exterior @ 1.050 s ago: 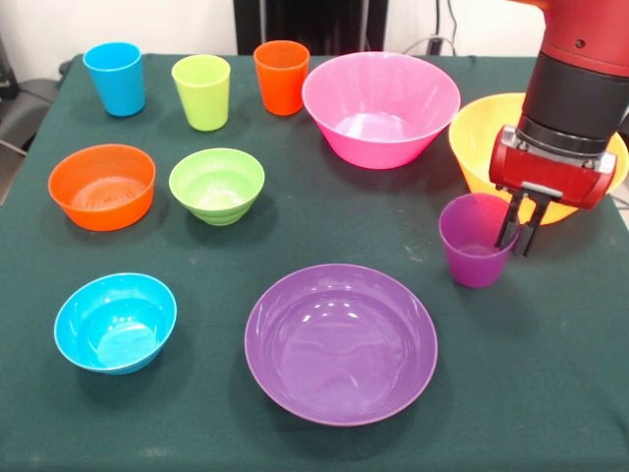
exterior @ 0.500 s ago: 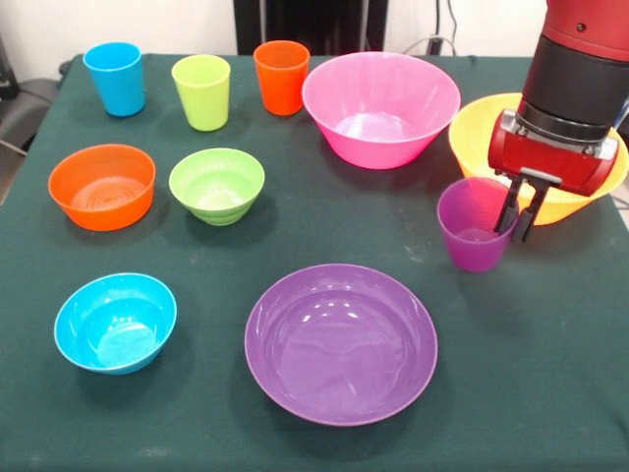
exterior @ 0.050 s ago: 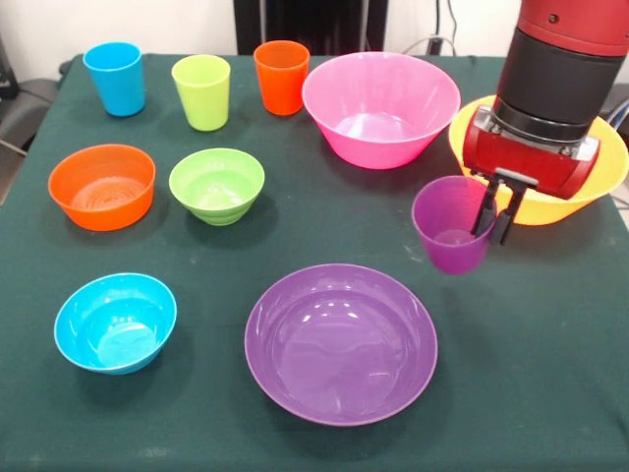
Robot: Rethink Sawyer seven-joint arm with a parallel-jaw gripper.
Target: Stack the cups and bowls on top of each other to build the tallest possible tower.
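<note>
Front view, the only one given for this moment. Nothing is stacked: no tower stands, and every other piece sits alone on the dark green surface (exterior @ 0.050 s ago: 550, 393).

Along the far edge, from left to right, stand the blue cup (exterior @ 0.050 s ago: 114, 78), the lime green cup (exterior @ 0.050 s ago: 201, 91) and the orange cup (exterior @ 0.050 s ago: 281, 77), each upright and apart from its neighbour. Right of them sits the large pink bowl (exterior @ 0.050 s ago: 380, 107), and further right the yellow bowl (exterior @ 0.050 s ago: 590, 192), partly hidden behind the arm.

In the middle row on the left, the orange bowl (exterior @ 0.050 s ago: 102, 186) and the green bowl (exterior @ 0.050 s ago: 216, 185) sit side by side without touching. Nearer, the blue bowl (exterior @ 0.050 s ago: 115, 322) sits at the left, and the wide purple bowl (exterior @ 0.050 s ago: 341, 343) lies near the middle.

The hand (exterior @ 0.050 s ago: 495, 208) comes down from above at the right. It is closed on the right wall of the purple cup (exterior @ 0.050 s ago: 451, 224), one finger seemingly inside the rim and the other outside. The cup hangs upright with its mouth up, and judging by the shadow beneath it, it appears lifted clear of the surface. It sits just beyond the far right rim of the wide purple bowl and just left of the yellow bowl.

By my reading the task is at its very start: one cup is picked up and not yet placed, and all ten pieces remain to be built up.
</note>
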